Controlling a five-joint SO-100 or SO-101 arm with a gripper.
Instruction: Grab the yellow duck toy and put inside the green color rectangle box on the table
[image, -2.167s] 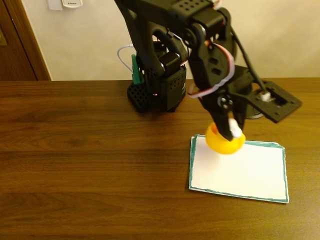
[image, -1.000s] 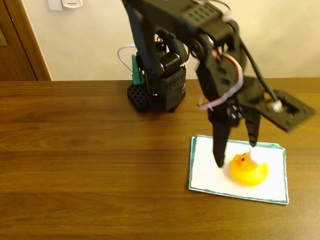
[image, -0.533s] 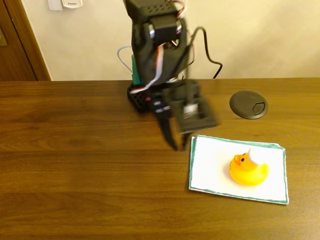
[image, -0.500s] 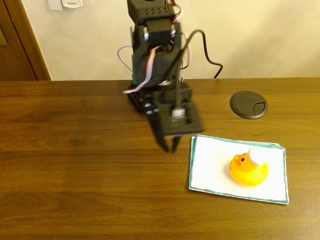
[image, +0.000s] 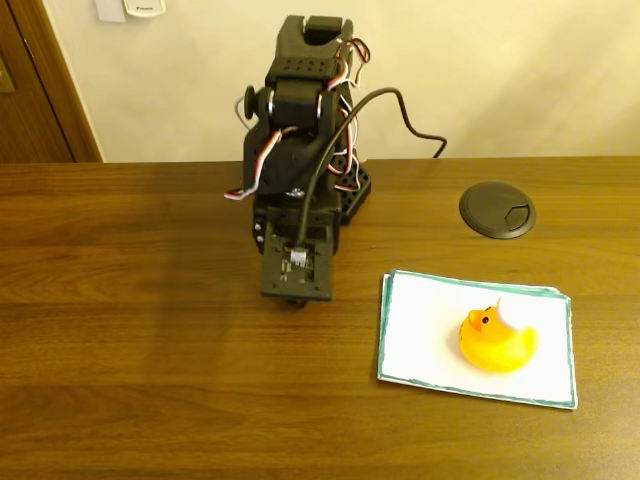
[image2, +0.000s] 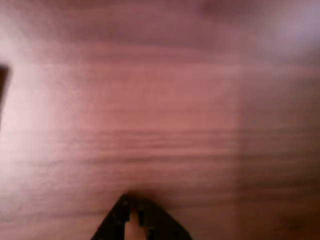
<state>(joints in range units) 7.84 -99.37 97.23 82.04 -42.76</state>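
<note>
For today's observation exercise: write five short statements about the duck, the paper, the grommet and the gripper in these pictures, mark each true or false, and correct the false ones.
1. The duck sits on the paper. True.
2. The gripper holds the duck. False: it is apart from it, over bare table.
3. The grommet lies on the paper. False: it is set in the table beyond it.
4. The duck is upright. True.
5. The paper's border is red. False: green.

A cream wall (image: 560, 70) was seen behind the desk, with a brown door frame (image: 45, 80) at the left edge.
</note>
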